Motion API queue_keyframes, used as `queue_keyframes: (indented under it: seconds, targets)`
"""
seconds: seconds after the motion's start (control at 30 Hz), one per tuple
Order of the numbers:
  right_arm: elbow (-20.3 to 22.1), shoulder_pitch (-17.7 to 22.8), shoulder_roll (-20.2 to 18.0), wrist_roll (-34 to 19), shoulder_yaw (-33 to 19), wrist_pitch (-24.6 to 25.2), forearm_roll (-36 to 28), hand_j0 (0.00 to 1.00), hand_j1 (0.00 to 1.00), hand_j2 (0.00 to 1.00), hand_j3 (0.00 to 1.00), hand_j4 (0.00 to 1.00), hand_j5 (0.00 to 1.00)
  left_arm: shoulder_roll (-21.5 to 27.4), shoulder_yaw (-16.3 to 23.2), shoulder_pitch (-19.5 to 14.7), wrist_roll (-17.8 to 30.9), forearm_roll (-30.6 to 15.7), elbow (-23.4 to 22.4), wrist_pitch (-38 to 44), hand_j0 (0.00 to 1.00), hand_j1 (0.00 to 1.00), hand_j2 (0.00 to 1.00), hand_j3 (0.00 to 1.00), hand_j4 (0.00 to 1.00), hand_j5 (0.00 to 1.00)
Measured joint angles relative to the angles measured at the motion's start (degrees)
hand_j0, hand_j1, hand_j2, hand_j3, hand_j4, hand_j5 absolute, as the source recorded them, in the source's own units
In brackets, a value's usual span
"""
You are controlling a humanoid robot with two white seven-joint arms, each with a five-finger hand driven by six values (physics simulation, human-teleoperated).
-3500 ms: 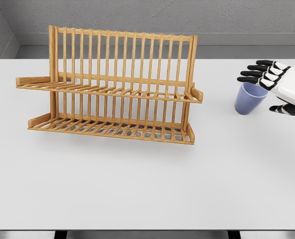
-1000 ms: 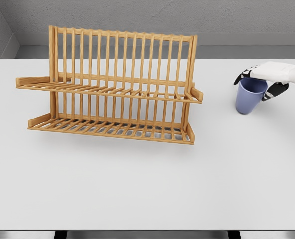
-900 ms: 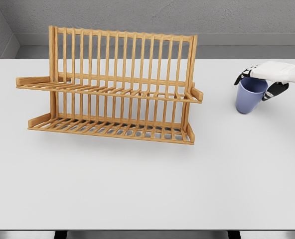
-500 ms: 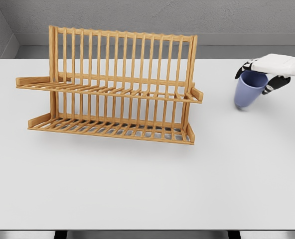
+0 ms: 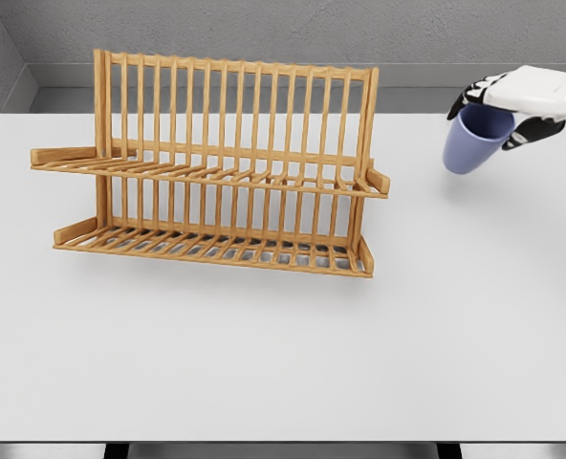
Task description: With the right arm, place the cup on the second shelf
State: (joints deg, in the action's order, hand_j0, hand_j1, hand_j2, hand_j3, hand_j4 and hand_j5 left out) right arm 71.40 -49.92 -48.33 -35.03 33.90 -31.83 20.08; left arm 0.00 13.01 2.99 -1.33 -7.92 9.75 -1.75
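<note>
Head view
Right hand [image 5: 512, 103]: enters from the upper right edge; white back, black fingers wrapped over the rim of the cup.
Cup [image 5: 473, 141]: blue, hanging directly beneath the hand, tilted, lifted clear of the table [image 5: 283, 363].
Rack [image 5: 216, 172]: wooden, two-tier, well to the left of the hand; its upper shelf [image 5: 206, 176] sits lower in the picture than the cup, its lower shelf [image 5: 216, 251] further below.
Open room: bare white tabletop between the cup and the rack's right end; wide bare surface below the hand, reaching the table's near edge.
Edges: the table's far edge runs just behind the hand; the hand's wrist is cut off by the picture's right border.
</note>
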Motion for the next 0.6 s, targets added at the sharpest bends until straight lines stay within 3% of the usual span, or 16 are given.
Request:
queue_keyframes:
  seconds: [0.33, 0.6]
  targets:
    - [11.06, 1.41, -5.83, -0.02, -3.27, -0.02, -0.14, 0.67, 0.67, 0.67, 0.67, 0.67, 0.67, 0.00, 0.00, 0.09, 0.00, 0.00, 0.00, 0.00, 1.00, 1.00, 1.00, 1.00, 1.00, 1.00]
    - [21.83, 2.11, -7.35, -0.03, -3.30, -0.14, -0.27, 0.67, 0.67, 0.67, 0.67, 0.67, 0.67, 0.00, 0.00, 0.09, 0.00, 0.00, 0.00, 0.00, 1.00, 1.00, 1.00, 1.00, 1.00, 1.00]
